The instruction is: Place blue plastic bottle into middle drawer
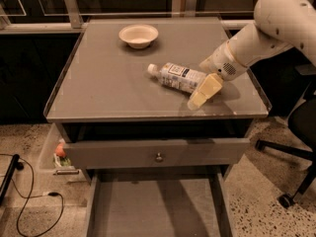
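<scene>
One arm, one tool, and there it was: the tool [200, 95] hung low over the bench [98, 88], well in from the front corner on the arm's side, tip almost on the glass. Spread or pressed together? From where I stood I could not tell, and I couldn't swear it was pinching anything.

The blue plastic bottle [178, 77] lay on its side near the middle of the bench top, not in any drawer. Its long axis ran on a slant, with the white cap pointing back toward the white bowl [138, 35] and the base pointing straight at the tool. So the tool sat at the base end, touching it or just beside it, I couldn't say which. My read: any grab had to come across that slanted body, not along it.

Count them up: one bottle, one bowl well apart at the back, and two drawers pulled out below. The upper drawer [123, 154] with its round knob [158, 157] was barely out. The middle drawer [148, 211] was pulled far out, grey floor bare, waiting beneath the front edge.
</scene>
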Available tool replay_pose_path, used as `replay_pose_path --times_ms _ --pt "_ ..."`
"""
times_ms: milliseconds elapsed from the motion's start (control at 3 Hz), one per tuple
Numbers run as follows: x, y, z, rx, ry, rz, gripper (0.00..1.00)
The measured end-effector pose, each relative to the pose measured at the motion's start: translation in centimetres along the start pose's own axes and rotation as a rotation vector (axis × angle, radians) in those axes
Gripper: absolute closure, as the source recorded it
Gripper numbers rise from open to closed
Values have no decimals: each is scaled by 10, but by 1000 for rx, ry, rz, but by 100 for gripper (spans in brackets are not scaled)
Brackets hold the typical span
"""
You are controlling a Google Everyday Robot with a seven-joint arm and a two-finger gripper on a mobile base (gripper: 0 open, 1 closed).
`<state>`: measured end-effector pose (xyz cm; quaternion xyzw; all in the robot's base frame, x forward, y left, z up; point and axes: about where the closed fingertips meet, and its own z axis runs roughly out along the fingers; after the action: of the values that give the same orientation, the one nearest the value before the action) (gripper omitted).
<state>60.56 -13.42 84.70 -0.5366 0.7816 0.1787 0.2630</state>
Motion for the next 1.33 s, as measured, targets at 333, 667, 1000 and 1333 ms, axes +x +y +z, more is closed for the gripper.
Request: replay_pose_path --times_ms 333,667,1000,1333 --pt "0 0 1 -1 0 6 11" --pt "0 0 1 -1 0 6 29" --pt "0 0 1 -2 0 6 52" --pt "0 0 1 -2 0 6 76"
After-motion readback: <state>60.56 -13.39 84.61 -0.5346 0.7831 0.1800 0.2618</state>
